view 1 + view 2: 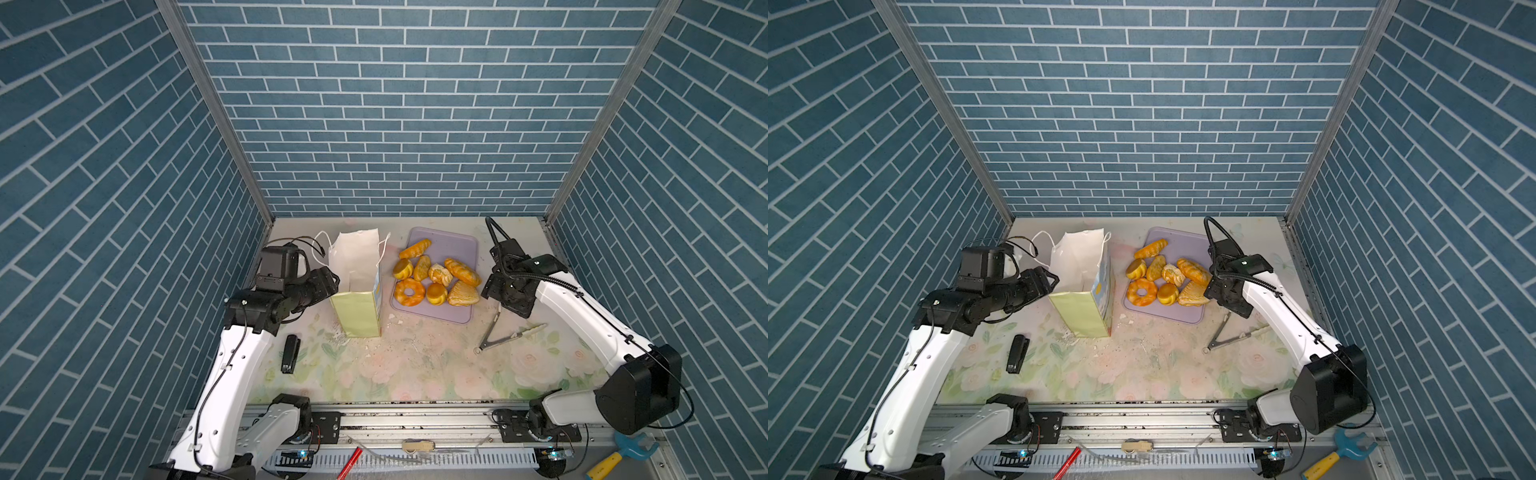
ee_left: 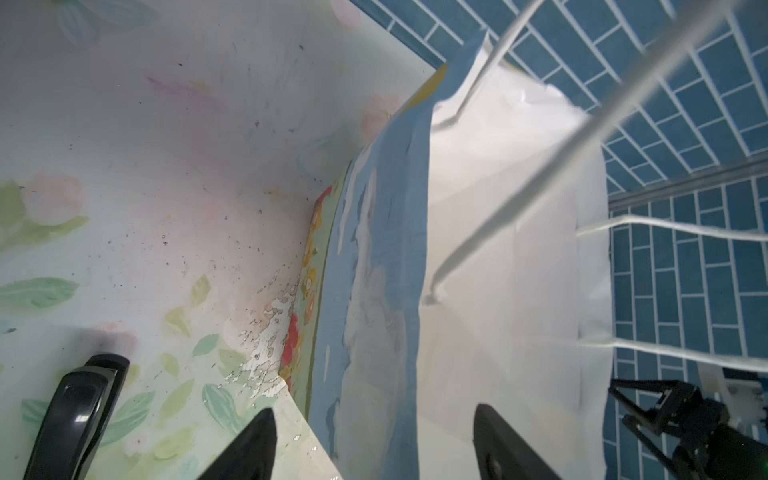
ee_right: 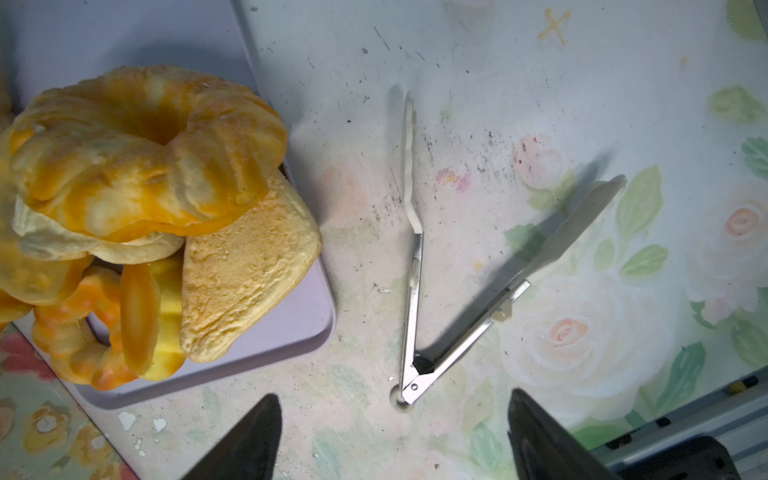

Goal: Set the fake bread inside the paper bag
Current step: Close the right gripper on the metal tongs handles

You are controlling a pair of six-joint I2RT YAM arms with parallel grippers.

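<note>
Eight pieces of fake bread (image 1: pixel 439 274) lie heaped on the lilac tray (image 1: pixel 455 245). None shows in the paper bag (image 1: pixel 356 309), as far as its white inside can be seen. The bag stands upright just left of the tray, mouth open upward.

Left gripper (image 2: pixel 373 409): jaws spread wide, the bag's side wall running between them, nothing clamped. Contact with the paper is not clear.

Right gripper (image 3: pixel 394 395): jaws wide apart, empty, hanging over the tongs (image 3: pixel 411 291). These lie splayed on the table (image 1: pixel 415 365) just beside the tray's corner.

Judgement: the task is at its start, with nothing picked up yet. The next move calls for the right gripper to descend and close on the tongs near the hinge. Otherwise it goes straight to the triangular piece (image 3: pixel 245 266) at the tray's edge. The bag looks light, so the left gripper should pinch its rim to steady it.
</note>
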